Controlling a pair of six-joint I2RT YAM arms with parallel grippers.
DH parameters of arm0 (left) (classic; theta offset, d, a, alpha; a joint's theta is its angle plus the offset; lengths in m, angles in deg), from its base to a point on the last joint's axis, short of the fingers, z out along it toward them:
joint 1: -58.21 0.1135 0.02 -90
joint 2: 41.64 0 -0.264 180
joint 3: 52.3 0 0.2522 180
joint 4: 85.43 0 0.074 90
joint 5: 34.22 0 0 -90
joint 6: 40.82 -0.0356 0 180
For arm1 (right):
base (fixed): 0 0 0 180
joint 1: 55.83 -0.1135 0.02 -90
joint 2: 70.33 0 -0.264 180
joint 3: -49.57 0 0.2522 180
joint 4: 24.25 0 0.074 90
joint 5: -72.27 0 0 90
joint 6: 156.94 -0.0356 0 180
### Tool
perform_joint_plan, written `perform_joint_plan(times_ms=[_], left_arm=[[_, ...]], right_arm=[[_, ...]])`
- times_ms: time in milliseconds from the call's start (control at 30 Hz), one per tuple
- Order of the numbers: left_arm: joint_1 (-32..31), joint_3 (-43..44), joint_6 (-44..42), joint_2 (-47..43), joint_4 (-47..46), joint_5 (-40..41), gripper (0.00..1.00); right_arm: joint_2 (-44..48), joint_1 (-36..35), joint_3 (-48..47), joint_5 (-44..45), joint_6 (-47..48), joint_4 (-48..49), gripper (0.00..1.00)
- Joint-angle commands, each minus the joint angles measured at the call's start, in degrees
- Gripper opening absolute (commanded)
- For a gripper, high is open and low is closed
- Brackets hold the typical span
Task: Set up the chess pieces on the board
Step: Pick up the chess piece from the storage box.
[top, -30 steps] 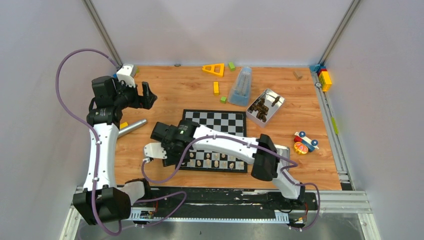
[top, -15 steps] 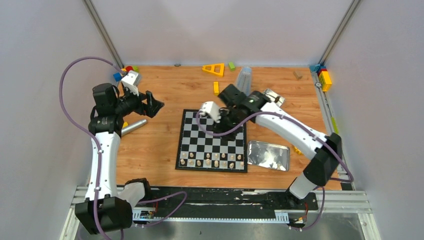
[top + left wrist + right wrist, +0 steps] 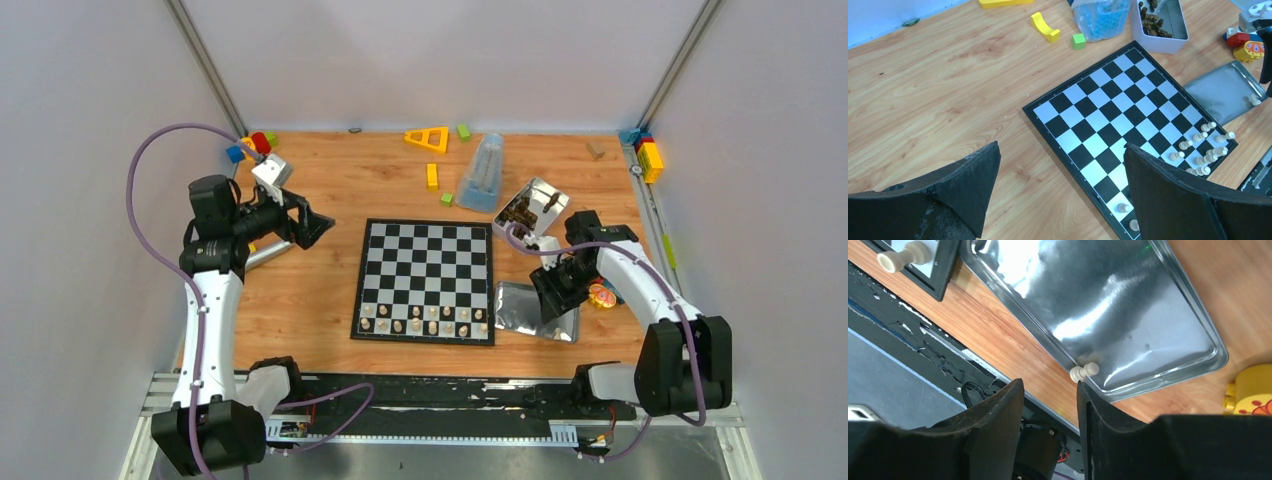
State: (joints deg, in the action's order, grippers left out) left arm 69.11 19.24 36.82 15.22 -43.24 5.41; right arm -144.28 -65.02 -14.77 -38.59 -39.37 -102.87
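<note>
The flat checkered board (image 3: pixel 425 270) lies on the woodgrain table (image 3: pixel 320 300), small cream chess pieces (image 3: pixel 420 322) in two rows along its near edge. The left gripper (image 3: pixel 1061 146) hovers left of it, matte black fingers spread wide. The right wrist view alone shows clearly one turned cream piece (image 3: pixel 1084 371) on its side in the shiny metal tray (image 3: pixel 1128 305), just beyond the right gripper (image 3: pixel 1049 386), whose jaws stand narrowly apart and empty
</note>
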Motion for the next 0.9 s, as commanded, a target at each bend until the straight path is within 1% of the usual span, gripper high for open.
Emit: perform_joint_plan(times_ms=[0,167,333,633,867], left_arm=[[0.4,-0.8,-1.6,-0.9,-0.6,-1.7,1.0],[0.4,-1.2,-1.6,-0.8,-0.9,-1.7,1.0],[0.4,-1.2,-1.5,-0.4,-1.2,-1.7,1.0],[0.4,-1.3,-1.5,-0.2,-1.3,-1.7,1.0],[0.4,-1.1,-1.6,-0.1,-1.4,-1.8,1.0]], right_arm=[[-1.9,4.7,-0.1,-1.0,2.0,0.2,0.44],[-7.5,5.8,0.9,0.9,2.3,0.1,0.43],[-11.1,5.9,0.8,2.2,2.1,0.8,0.43],[-14.6,5.9,2.2,6.5,2.2,3.6,0.43],[-16.1,5.9,2.9,6.8,1.7,5.0,0.4]])
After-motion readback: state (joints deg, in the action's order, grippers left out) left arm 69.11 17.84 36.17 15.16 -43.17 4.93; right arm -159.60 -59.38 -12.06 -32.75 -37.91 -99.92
